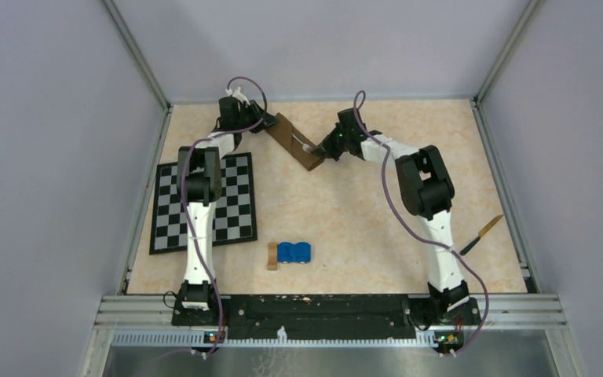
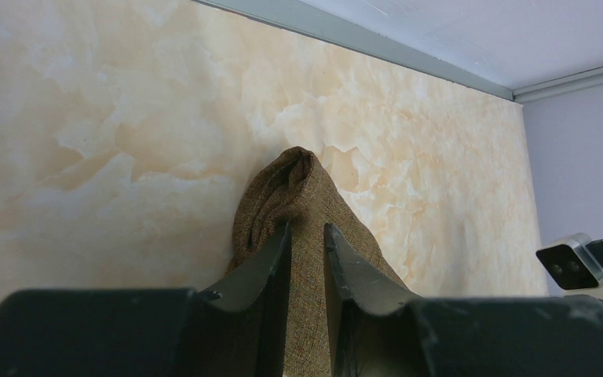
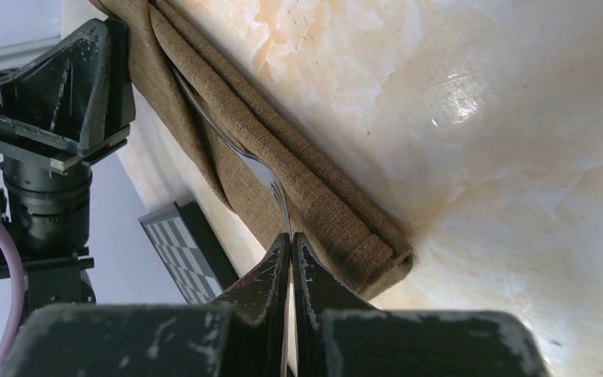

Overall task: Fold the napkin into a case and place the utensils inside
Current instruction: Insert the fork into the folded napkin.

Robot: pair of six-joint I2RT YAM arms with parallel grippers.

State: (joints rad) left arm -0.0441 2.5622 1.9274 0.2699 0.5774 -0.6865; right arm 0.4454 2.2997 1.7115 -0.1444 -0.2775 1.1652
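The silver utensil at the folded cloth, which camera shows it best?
Right wrist: the silver utensil runs clearly from the shut right gripper into the fold of the case. Top external shows only a pale glint of it at the case's end. Left wrist shows none of it, only the case.

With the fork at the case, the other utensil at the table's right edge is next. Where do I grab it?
Probably mid-length on the utensil, from above, closing across its shaft: it lies flat and slanted, long and thin, with bare table either side.
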